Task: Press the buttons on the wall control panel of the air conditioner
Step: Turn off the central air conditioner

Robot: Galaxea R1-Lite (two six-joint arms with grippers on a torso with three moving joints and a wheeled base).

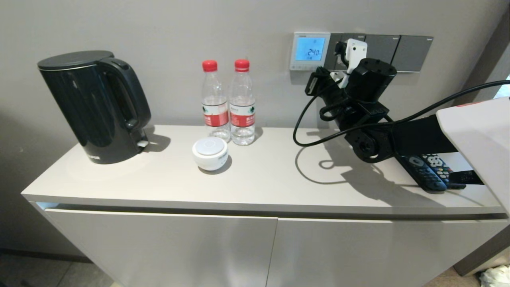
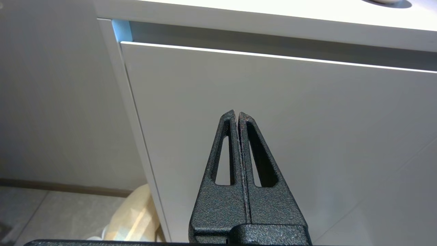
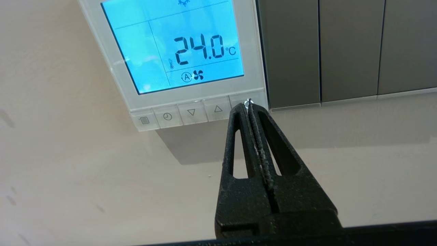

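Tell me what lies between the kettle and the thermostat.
In the head view, two bottles stand between the kettle and the thermostat; a white puck sits before them.

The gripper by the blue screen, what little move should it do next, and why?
Probably a small push straight in. The right gripper, shut, has its tip at the end button under the thermostat showing 24.0, but whether it is pressing yet is unclear.

Right gripper (image 3: 248, 104) reaches up and forward, fingers pressed together (left gripper (image 2: 237, 114) likewise closed, hanging low).
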